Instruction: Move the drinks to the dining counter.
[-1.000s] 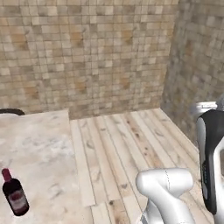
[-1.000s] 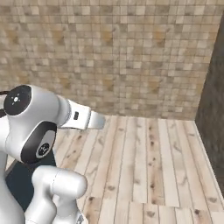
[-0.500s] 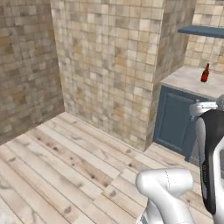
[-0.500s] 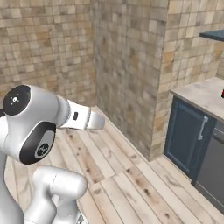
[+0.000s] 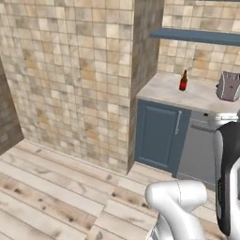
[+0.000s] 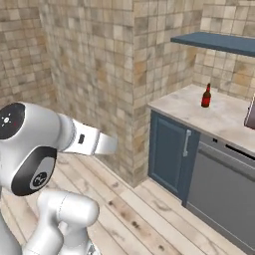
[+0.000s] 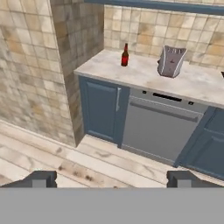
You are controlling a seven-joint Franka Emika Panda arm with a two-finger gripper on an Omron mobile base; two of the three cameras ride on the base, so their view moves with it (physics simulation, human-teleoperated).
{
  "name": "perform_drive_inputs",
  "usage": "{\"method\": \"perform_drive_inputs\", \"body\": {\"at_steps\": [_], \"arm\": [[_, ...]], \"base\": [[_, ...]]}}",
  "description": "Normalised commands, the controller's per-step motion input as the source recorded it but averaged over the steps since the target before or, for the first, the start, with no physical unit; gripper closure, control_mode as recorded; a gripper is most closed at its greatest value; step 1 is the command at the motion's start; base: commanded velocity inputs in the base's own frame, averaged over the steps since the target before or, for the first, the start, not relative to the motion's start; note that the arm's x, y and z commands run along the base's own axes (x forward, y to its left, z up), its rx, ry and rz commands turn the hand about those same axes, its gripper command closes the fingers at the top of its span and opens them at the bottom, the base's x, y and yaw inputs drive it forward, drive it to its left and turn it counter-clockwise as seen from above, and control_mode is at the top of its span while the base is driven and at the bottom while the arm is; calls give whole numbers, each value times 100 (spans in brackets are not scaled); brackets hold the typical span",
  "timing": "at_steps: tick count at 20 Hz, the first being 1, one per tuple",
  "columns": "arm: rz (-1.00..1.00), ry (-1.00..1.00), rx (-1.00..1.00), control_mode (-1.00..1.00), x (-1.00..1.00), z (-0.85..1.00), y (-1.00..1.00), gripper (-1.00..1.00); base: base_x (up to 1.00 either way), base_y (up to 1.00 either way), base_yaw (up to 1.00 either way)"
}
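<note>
A small brown beer bottle (image 5: 183, 81) (image 6: 206, 96) (image 7: 125, 55) with a red label stands upright near the left end of a marble worktop (image 5: 197, 96) (image 7: 144, 74) over blue cabinets. In the hand view my gripper (image 7: 111, 179) is open with nothing between its fingertips (image 7: 39, 178), far back from the bottle, across the wooden floor. The dining counter is out of view.
A grey-purple bag (image 5: 228, 86) (image 7: 171, 61) sits on the worktop right of the bottle. A blue shelf (image 5: 197, 35) (image 6: 214, 42) hangs above. A grey dishwasher front (image 7: 157, 129) sits beside a handled blue door (image 5: 159, 136). A tiled wall corner (image 5: 136, 70) juts out left of the cabinets.
The whole picture has swung: the cameras turned from a beige top with a dark bottle to the blue-cabinet worktop, now larger and more central. The gripper stays open.
</note>
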Motion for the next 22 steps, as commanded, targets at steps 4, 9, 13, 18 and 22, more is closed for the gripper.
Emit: {"method": "perform_drive_inputs", "body": {"at_steps": [4,9,13,18,22], "arm": [[0,0,0,100,0,0,0,-100],[0,0,0,100,0,0,0,-100],[0,0,0,100,0,0,0,-100],[0,0,0,100,0,0,0,-100],[0,0,0,100,0,0,0,-100]], "base": [[100,-7,-8],[100,-9,-4],[81,-6,-16],[69,5,-35],[61,24,-44]]}}
